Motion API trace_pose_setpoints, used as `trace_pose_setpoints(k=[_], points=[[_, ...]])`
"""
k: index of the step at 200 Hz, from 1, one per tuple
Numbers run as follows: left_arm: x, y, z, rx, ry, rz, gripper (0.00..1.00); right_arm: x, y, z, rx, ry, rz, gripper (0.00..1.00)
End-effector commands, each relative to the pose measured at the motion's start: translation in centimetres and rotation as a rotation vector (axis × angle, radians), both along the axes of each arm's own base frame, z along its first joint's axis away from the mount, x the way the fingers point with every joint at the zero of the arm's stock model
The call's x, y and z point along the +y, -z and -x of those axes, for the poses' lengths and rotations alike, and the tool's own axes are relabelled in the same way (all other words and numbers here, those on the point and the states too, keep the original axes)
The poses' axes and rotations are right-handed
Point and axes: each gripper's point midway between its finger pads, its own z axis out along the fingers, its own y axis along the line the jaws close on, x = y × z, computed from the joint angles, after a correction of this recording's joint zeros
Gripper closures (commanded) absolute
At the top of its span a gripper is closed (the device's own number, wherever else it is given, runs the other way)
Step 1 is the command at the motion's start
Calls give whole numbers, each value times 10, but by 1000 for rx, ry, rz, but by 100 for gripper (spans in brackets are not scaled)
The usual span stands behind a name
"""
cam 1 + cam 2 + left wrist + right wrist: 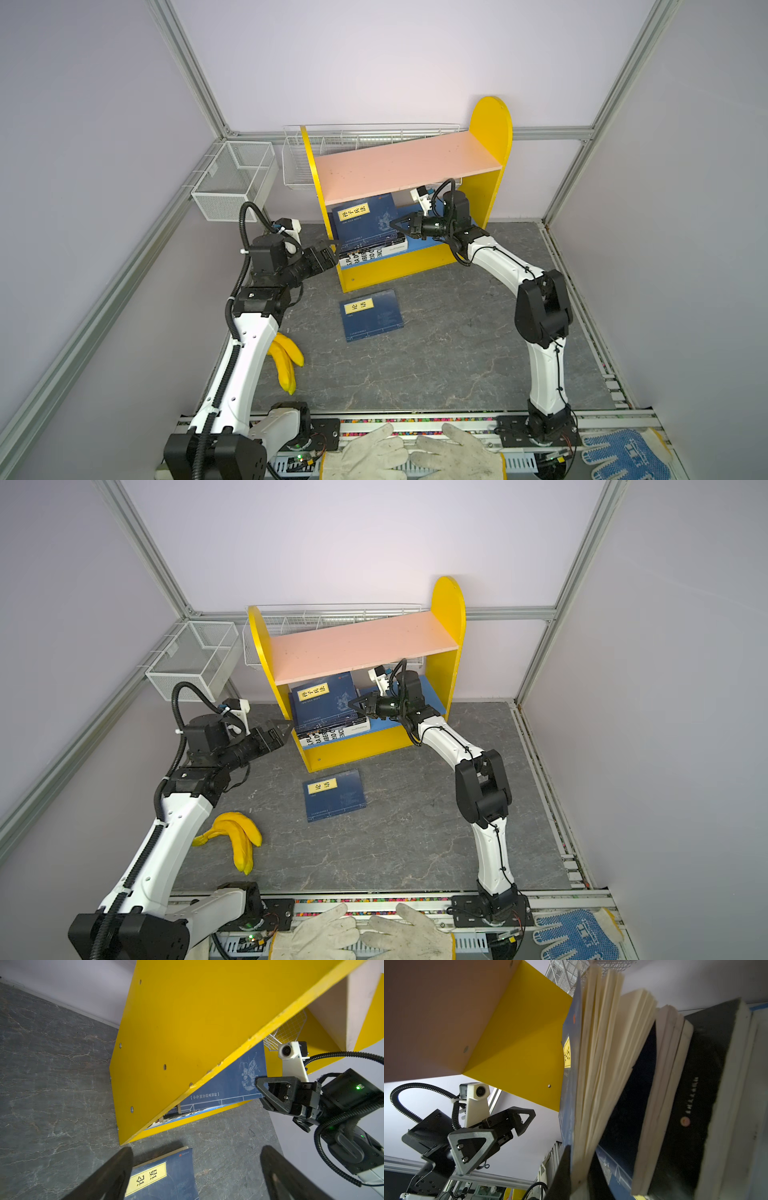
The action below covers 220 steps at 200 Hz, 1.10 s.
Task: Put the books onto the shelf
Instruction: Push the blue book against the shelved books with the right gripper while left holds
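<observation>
The shelf stands at the back, its lower board holding a stack of books. The top navy book lies tilted on that stack. My right gripper reaches under the pink board and is shut on this book's right edge. In the right wrist view the right gripper pinches the blue cover and a bundle of fanned pages. My left gripper stands open outside the shelf's left side panel, holding nothing. Another navy book lies flat on the floor before the shelf, below the open left gripper.
Yellow bananas lie by the left arm. One white wire basket sits at the back left, another behind the shelf. White gloves and a blue glove rest on the front rail. Grey floor is bare to the right.
</observation>
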Motion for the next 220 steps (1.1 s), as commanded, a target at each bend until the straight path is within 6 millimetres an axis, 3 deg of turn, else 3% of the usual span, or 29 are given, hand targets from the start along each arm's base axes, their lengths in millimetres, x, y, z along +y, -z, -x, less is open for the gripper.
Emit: trace_pose_setpoints(k=[1, 125, 176, 220], points=[[4, 1, -6, -28, -6, -21, 4, 7, -10, 3, -63, -24, 5, 93], [5, 25, -17, 26, -21, -28, 3, 16, -3, -12, -10, -14, 27, 93], [4, 28, -23, 32, -21, -19, 3, 23, 8, -8, 21, -47, 47, 93], [4, 26, -25, 28, -21, -10, 3, 20, 7, -4, 19, -65, 50, 93]])
